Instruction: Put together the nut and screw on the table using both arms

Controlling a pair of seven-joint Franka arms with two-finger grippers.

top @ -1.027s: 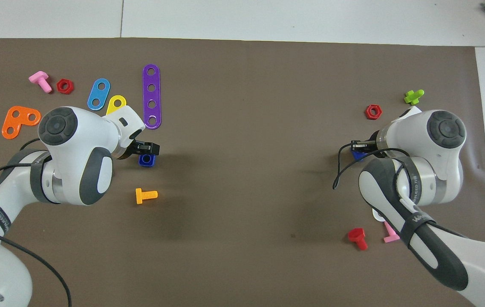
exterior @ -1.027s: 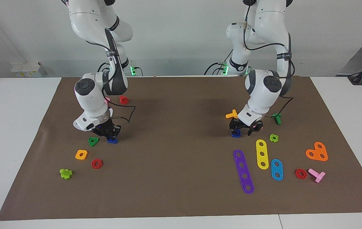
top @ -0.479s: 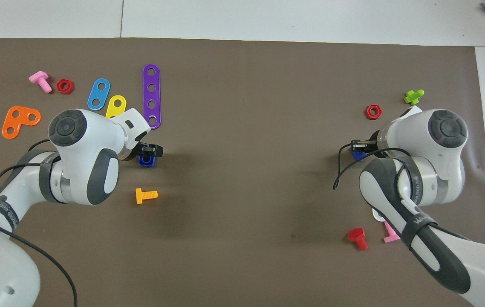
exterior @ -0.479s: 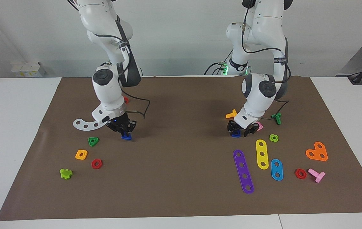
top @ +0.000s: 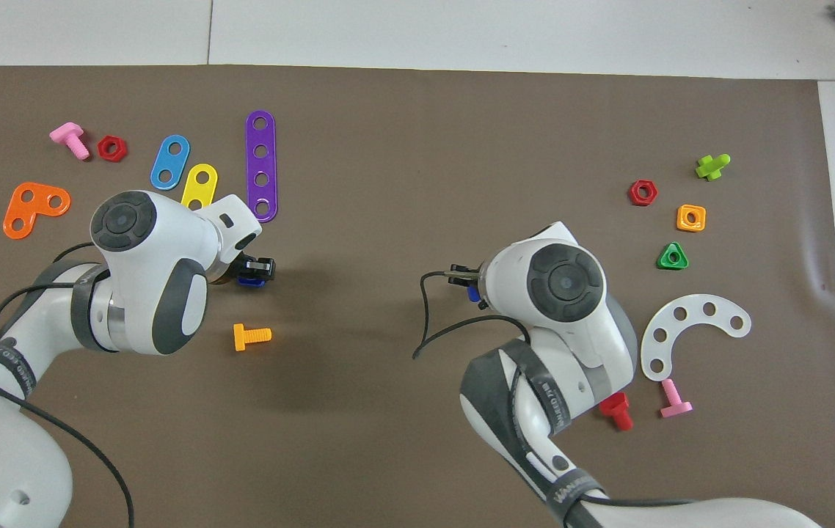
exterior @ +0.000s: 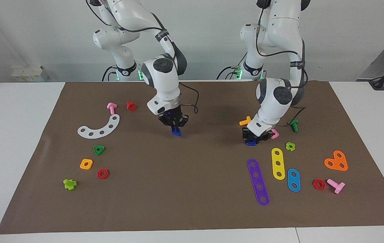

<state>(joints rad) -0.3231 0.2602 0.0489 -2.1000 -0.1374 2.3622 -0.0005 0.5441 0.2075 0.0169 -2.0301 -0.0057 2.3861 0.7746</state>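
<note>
The blue square nut [exterior: 251, 142] lies on the brown mat [exterior: 192, 189] of the table, toward the left arm's end; it also shows in the overhead view [top: 248, 281]. My left gripper [exterior: 254, 136] is down at the mat, closing on the nut, and shows in the overhead view [top: 254, 267]. My right gripper [exterior: 175, 125] is shut on the blue screw [exterior: 175, 132] and holds it just above the middle of the mat. In the overhead view the right gripper [top: 466, 281] and a bit of the screw [top: 472, 293] show beside the white wrist.
An orange bolt [exterior: 245, 120], a pink nut [exterior: 275, 134] and a green bolt [exterior: 293, 125] lie close around the left gripper. Purple [exterior: 258, 181] and yellow [exterior: 278, 163] strips lie farther out. A white curved strip [exterior: 99, 127] and green triangular nut [exterior: 99, 150] lie toward the right arm's end.
My right arm has lifted the screw from beside the green triangular nut and carried it toward the middle of the mat. My left gripper's fingers are closing on the nut.
</note>
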